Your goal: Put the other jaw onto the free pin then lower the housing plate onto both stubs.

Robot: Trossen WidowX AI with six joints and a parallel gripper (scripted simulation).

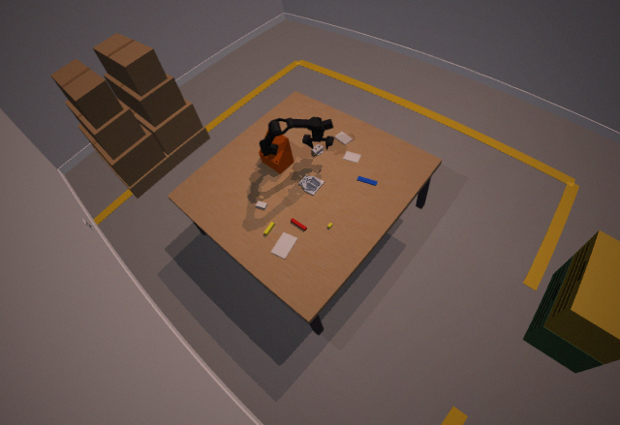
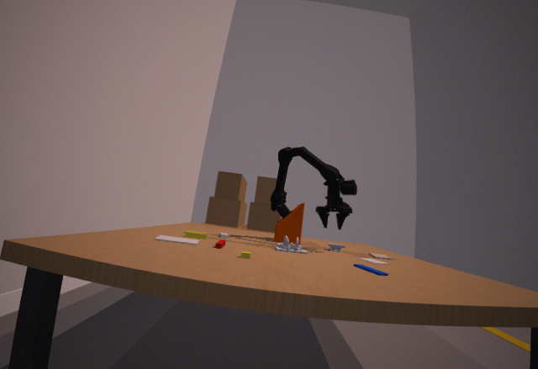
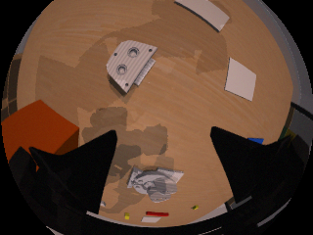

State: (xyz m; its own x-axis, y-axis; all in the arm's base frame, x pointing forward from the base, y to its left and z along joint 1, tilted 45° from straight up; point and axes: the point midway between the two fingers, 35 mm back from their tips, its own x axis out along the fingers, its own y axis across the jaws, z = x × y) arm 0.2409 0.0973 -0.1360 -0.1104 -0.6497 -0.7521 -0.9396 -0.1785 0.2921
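Note:
The light grey housing plate [image 1: 317,149] [image 2: 335,247] [image 3: 134,64] lies on the table apart from the base, beyond my fingertips in the wrist view. Two round holes show in its upper face, and a part sticks out from under one edge. My gripper [image 1: 318,145] [image 2: 332,227] [image 3: 164,133] is open and empty, well above the table and roughly over the housing plate. The grey base [image 1: 311,184] [image 2: 291,250] [image 3: 156,184] carries the darker jaws, with upright parts rising from it in the exterior view. Whether both jaws are on their pins and the teeth mesh cannot be told.
The orange arm mount [image 1: 277,156] [image 2: 288,229] [image 3: 39,128] stands beside the base. White cards [image 1: 352,157] [image 3: 241,79] and a blue bar [image 1: 366,180] [image 2: 370,269] lie to one side. A red bar [image 1: 298,224], yellow bar [image 1: 269,228] and small yellow block [image 1: 329,226] lie nearer the top camera.

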